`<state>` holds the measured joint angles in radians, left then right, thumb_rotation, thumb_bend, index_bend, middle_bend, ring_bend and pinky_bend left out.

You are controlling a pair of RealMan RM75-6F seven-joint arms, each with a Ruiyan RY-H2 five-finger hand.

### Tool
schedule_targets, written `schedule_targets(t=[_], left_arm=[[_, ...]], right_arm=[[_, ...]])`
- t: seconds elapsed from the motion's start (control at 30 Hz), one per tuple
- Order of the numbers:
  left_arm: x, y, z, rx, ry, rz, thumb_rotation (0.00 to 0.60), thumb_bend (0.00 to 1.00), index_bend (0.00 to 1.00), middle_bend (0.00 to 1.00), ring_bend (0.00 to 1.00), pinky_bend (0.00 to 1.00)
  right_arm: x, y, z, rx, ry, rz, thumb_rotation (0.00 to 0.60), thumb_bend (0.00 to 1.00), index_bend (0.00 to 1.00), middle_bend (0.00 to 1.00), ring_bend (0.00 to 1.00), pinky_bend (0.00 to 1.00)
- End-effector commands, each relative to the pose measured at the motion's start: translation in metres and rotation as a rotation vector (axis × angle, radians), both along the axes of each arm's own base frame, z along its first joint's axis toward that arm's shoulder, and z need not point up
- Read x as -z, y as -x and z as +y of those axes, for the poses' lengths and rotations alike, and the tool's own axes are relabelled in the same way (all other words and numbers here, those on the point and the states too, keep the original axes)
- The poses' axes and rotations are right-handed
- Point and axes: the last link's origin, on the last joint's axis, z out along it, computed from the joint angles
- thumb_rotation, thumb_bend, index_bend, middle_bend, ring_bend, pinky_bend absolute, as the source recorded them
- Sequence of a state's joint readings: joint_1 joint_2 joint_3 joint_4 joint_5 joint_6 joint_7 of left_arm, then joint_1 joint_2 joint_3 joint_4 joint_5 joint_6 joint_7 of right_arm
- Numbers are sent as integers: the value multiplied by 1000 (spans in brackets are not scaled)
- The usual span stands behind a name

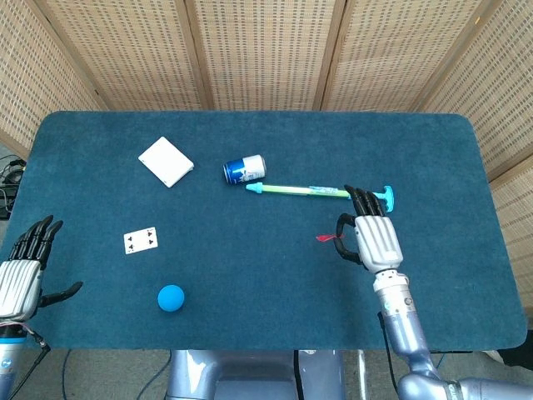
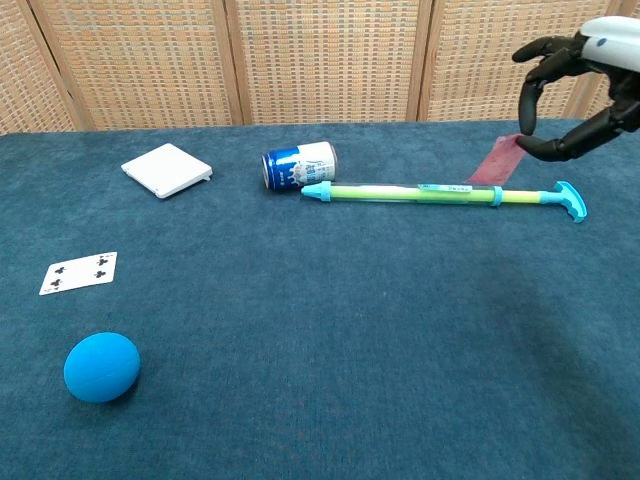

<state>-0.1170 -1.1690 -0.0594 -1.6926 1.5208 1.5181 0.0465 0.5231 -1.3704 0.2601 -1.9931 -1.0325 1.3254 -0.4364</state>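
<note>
Matt teal felt-like table cloth [image 1: 250, 275], glossy metal can [image 1: 244, 169], smooth plastic pump [image 1: 316, 192], woven cane screens [image 1: 258, 50], silvery right hand [image 1: 372, 237]

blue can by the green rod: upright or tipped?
Tipped. The blue can lies on its side on the table, its round end facing left, just behind the rod's tip.

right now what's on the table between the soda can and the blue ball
Nothing: in the head view only bare blue cloth runs from the soda can down to the blue ball; the playing card lies off to the left.

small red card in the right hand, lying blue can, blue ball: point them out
small red card [image 2: 496, 160], chest view, middle of its face
lying blue can [image 1: 245, 169], head view, side wall
blue ball [image 2: 101, 367], chest view, centre
</note>
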Motion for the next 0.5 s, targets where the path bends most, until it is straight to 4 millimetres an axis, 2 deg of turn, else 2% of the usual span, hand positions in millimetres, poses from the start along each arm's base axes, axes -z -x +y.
schedule_targets(t=[0.03,0.23,0.5], left_arm=[[0,-1,-1,4,0,0,600,106,0,0,0,86],[-1,-2,-3,14,-8,-1,600,106,0,0,0,86],[0,-3,-4,22,-7,4,600,106,0,0,0,86]], right_arm=[[-10,8,22,25,-56,-114,600,660,657,117,0,0],[-15,7,46,57,-172,-317,600,657,653,112,0,0],[-23,1,70,6,-235,-388,600,656,651,105,0,0]])
